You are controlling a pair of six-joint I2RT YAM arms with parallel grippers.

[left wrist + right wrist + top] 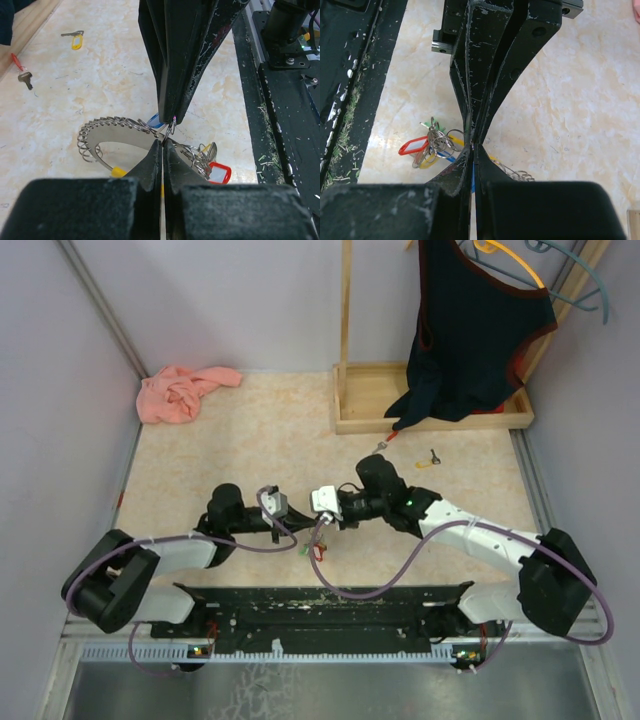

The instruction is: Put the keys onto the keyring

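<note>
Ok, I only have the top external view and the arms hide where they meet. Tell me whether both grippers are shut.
Observer: Both are shut. The left gripper and right gripper meet tip to tip.
Operator: Say what sits between the tips.
Observer: A thin loop of the keyring shows at the right gripper's tip. I cannot tell whether it is pinched.
Operator: Describe the chain.
Observer: The coiled chain arcs away from the tips, on the side opposite the red tag.
</note>
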